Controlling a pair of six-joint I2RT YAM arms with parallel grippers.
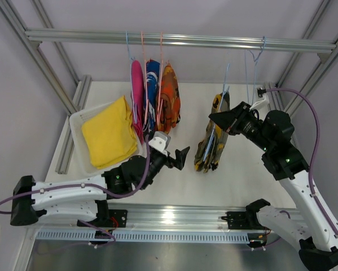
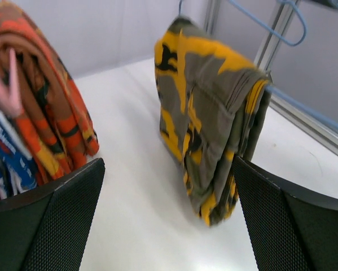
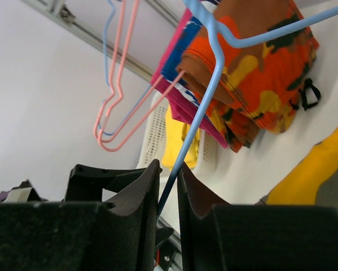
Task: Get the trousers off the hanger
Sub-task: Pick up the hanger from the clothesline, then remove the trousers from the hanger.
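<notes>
White table (image 1: 242, 169) and a metal rail (image 1: 185, 39) across the back fill my view. On the left sits a white basket (image 1: 77, 119), and the yellow pair (image 1: 108, 132) lies folded in it, alone and off any hanger. Three pairs hang bunched from the rail just right of the basket: the pink pair (image 1: 136, 90), the blue pair (image 1: 152, 84) and the orange pair (image 1: 170, 93). The camo pair (image 1: 211, 141) hangs apart from them, farther right, draped over a blue hanger (image 1: 225, 79). Its long axis runs straight down toward the table, and I cannot tell whether its lower end touches. My right gripper (image 3: 167, 175) is pinched closed on that hanger's wire, beside the top of the cloth. My left gripper (image 1: 177, 156) is spread wide and holds nothing, low over the table, just left of the camo pair. Its wrist view puts the cloth ahead, a little right of centre. I judge the left arm nearer for taking the cloth while the right steadies the hanger.
</notes>
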